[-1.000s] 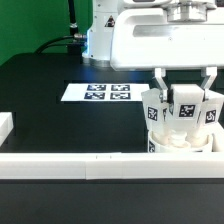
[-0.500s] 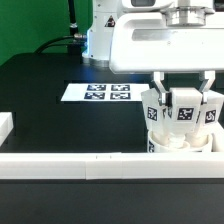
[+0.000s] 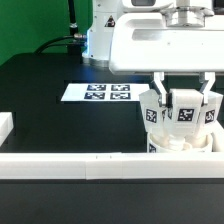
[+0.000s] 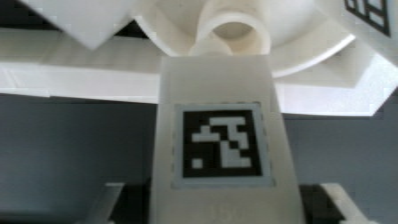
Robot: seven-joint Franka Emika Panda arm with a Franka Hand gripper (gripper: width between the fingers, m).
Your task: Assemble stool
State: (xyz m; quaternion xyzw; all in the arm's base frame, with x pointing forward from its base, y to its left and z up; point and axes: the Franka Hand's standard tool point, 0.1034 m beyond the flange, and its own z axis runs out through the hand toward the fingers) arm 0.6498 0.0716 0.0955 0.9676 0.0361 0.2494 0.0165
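Observation:
The white stool seat (image 3: 180,146) sits against the white rail at the exterior view's right, with tagged legs standing on it: one at its left (image 3: 152,113), one at its right (image 3: 211,113). My gripper (image 3: 184,100) hangs above the seat and is shut on the middle leg (image 3: 185,110), holding it upright over the seat. In the wrist view this tagged leg (image 4: 224,130) fills the middle between my fingers (image 4: 111,200), its far end at a round recess of the seat (image 4: 237,35).
The marker board (image 3: 97,93) lies flat on the black table at centre. A long white border rail (image 3: 70,163) runs along the near edge, with a short white block (image 3: 5,126) at the exterior view's left.

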